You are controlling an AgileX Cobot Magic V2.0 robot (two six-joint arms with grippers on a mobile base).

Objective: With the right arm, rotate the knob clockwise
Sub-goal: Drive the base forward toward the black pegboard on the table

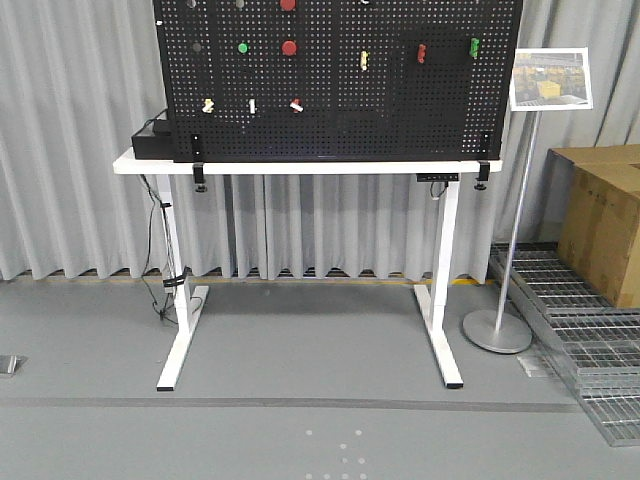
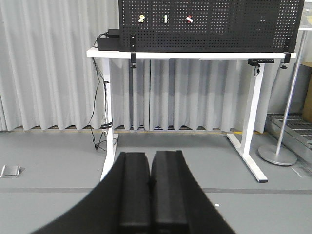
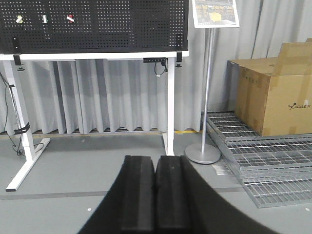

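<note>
Up top on the pegboard (image 1: 340,100), the likely knob (image 1: 289,47) is well off, and the right gripper (image 3: 155,195) and left gripper (image 2: 150,195) both have jaws together, so open right first and come in square.

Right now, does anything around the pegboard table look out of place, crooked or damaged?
Nothing much stands out. The pegboard stands upright and square on the white table. Only the metal grates on the floor by the cardboard box lie stacked unevenly.

pegboard (image 1: 340,110): top cropped (upper knobs (image 1: 288,4) halved) | cardboard box (image 1: 605,225): right side cut off
</note>
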